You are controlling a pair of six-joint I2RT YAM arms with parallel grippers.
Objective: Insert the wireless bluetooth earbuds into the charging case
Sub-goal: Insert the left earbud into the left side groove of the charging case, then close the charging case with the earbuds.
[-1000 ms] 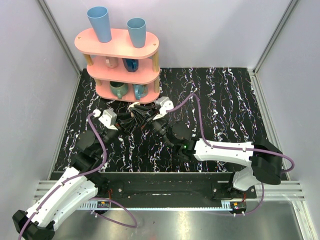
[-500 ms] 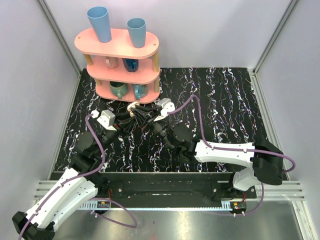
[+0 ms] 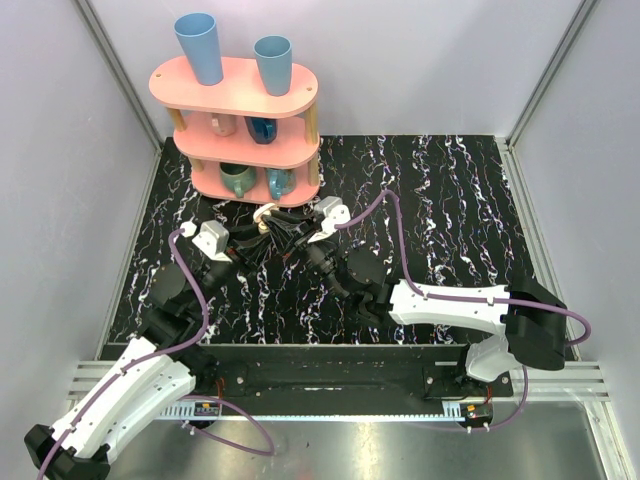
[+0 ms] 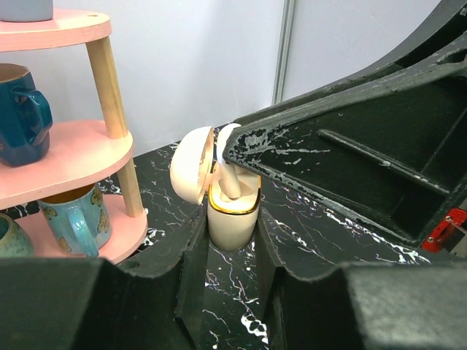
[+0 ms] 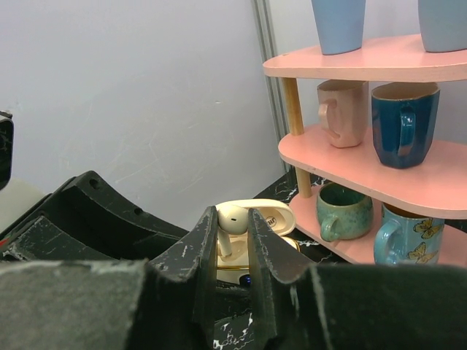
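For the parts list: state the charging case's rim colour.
Gold, around the cream charging case; clearest in the left wrist view.

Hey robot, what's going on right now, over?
Left gripper: jaws shut on small cream-white hinged plastic charging case, lid open. Right gripper: jaws pinching cream-white earbud, stem in case's opening. Pink tiered shelf close behind.

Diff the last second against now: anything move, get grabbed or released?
The right arm shifted slightly rightward early on, then held; the left arm barely moved. Nothing was grabbed or released: the left gripper keeps the open charging case clamped, and the right gripper keeps an earbud pinched, stem at the case's opening. The pink shelf and cups are unchanged.
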